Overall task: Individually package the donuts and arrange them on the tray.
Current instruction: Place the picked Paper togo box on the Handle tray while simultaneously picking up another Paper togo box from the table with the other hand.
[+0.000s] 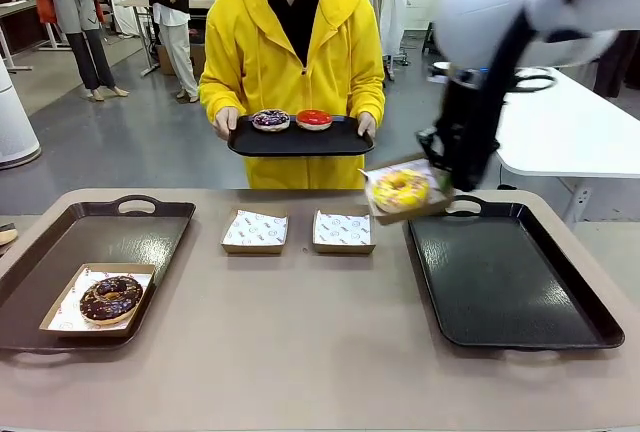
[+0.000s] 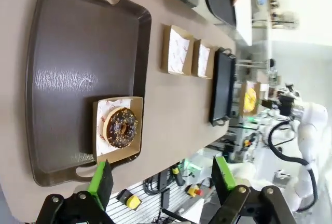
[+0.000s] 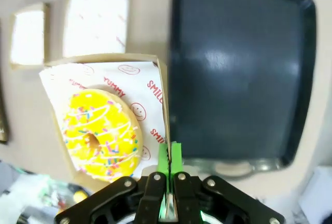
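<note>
**Yellow donut in its box, held up just beside the black tray**
The big black tray is smooth, shiny and rimmed, so I think the box should go down flat and slow. The thin paper box tips a little, so the round yellow donut could slide. The right gripper pinches the box wall tight. The left gripper stands wide, holding nothing.

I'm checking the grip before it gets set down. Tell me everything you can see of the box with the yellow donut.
The box is a shallow, open brown cardboard tray lined with white paper printed with red smileys and words like YUMMY. A yellow donut with coloured sprinkles lies in it. The right claw is shut on one side wall, holding it in the air, slightly tilted, by the far left corner of the black tray.
</note>
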Robot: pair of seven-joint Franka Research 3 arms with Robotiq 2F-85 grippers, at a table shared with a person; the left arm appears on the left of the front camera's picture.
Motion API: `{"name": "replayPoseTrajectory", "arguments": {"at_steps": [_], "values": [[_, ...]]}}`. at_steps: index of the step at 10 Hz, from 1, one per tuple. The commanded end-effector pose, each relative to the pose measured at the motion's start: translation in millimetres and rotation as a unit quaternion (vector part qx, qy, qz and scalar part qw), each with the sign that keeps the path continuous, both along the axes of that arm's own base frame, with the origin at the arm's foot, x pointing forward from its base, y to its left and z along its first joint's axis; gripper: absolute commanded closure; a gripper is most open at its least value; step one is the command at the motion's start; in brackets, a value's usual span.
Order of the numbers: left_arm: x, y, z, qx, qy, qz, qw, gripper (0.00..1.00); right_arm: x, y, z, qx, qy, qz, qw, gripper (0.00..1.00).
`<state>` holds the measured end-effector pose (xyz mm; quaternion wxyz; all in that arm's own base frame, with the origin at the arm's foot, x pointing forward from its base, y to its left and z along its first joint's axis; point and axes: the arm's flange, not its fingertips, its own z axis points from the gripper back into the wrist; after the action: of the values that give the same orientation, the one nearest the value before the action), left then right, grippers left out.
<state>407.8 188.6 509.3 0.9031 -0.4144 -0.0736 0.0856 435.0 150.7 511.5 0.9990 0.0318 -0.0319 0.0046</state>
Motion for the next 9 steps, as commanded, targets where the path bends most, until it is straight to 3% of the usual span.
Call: {"name": "replayPoseTrajectory", "arguments": {"at_steps": [1,4,6,9], "values": [[29,-35,14,0.073,0.037,-0.022,0.996,0.0,-40,-39,-6,-0.004,0.012,-0.006,1.0,0.99],[83,-106,22,0.157,0.051,-0.055,0.985,0.0,-64,-83,-37,-0.008,0.024,-0.039,0.999,0.99],[109,-146,3,0.2,0.067,-0.063,0.975,0.0,-50,-90,-61,-0.011,0.028,-0.037,0.999,0.99],[135,-194,-36,0.276,0.058,-0.035,0.959,0.0,-39,-89,-76,-0.014,0.03,-0.021,0.999,0.99]]}}
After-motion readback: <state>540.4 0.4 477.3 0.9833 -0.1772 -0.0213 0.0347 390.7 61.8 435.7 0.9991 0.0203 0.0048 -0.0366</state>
